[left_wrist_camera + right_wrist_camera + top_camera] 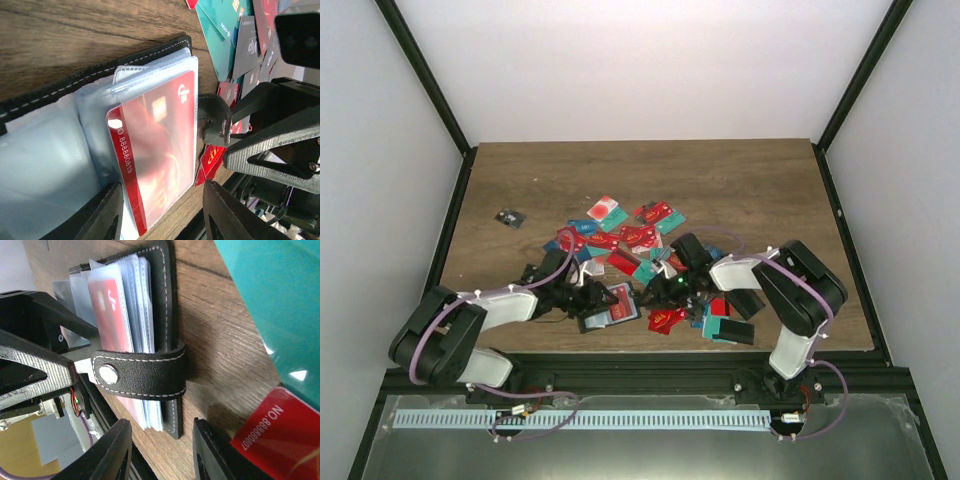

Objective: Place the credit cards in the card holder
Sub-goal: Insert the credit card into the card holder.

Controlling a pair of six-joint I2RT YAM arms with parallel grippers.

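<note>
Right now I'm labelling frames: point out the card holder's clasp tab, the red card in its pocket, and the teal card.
clasp tab (142, 374), right wrist view, strap's middle.
red card (155, 150), left wrist view, card face.
teal card (270, 305), right wrist view, card face.

A wooden table carries scattered credit cards, an open card holder and a small black item.

The red card in the card holder reads "88888819"; another red card reads "NO. 8888888"
</note>
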